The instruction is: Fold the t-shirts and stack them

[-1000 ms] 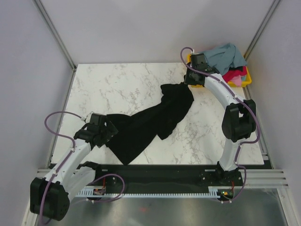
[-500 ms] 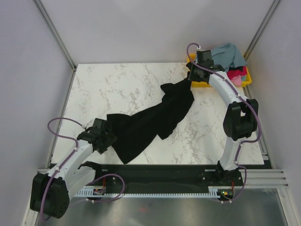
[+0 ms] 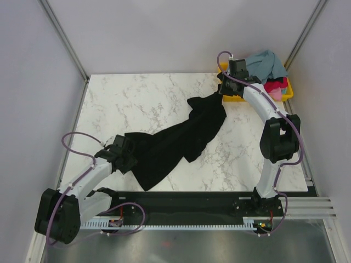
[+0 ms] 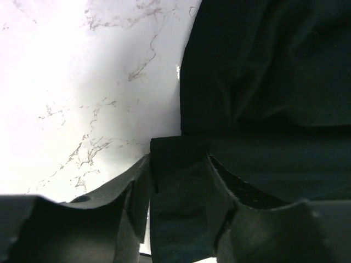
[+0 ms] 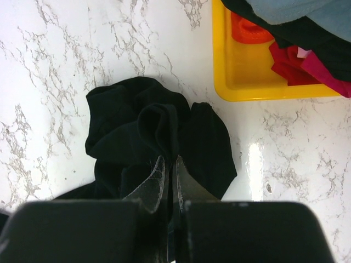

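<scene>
Black cloth fills the gap between the two fingers of the left gripper (image 4: pixel 178 164), which stand partly apart astride a folded edge of the black t-shirt (image 3: pixel 175 139). Whether they press on that edge I cannot tell. This gripper sits low at the garment's near-left end. The right gripper (image 5: pixel 170 161) has its fingers drawn tight together on a bunched ridge of the same shirt at the far-right end, lifting it into a small peak. Between the two grippers the black t-shirt lies as a long, rumpled band on the marble table (image 3: pixel 126 98), its long axis running diagonally from near left to far right. Just beyond the right gripper stands the yellow bin (image 5: pixel 230 71), holding a grey-blue shirt (image 3: pixel 266 61) and a magenta-red shirt (image 5: pixel 318 66).
</scene>
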Controlling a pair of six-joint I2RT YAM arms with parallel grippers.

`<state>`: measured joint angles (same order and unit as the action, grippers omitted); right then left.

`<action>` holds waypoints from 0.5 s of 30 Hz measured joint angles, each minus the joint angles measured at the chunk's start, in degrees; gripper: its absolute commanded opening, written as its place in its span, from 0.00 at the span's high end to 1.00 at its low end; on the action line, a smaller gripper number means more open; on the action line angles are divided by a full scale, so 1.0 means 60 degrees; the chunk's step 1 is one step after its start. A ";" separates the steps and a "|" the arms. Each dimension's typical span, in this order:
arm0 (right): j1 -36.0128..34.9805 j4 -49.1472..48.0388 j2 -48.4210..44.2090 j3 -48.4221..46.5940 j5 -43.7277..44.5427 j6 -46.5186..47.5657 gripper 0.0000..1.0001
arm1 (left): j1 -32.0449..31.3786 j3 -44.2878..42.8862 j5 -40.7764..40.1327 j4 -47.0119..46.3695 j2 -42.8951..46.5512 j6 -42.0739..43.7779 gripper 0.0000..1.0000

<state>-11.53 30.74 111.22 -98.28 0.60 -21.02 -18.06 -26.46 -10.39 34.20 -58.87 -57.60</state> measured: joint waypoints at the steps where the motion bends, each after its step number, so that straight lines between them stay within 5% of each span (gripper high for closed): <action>1: 0.0004 -0.0015 0.0000 0.0029 0.0000 0.0000 1.00 | -0.0011 -0.0015 0.0004 -0.0007 -0.0047 -0.0004 0.56; 6: 0.0004 -0.0033 0.0055 0.0091 0.0000 0.0000 1.00 | -0.0098 -0.0051 0.0047 -0.0084 -0.0164 -0.0069 0.98; 15: 0.0015 -0.0040 0.0018 0.0255 -0.0339 -0.0040 1.00 | -0.0175 -0.1297 0.0004 0.0546 0.0251 0.0189 0.98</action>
<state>-11.44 30.50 111.33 -96.75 -1.43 -21.26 -19.11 -34.24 -10.37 37.47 -57.36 -56.47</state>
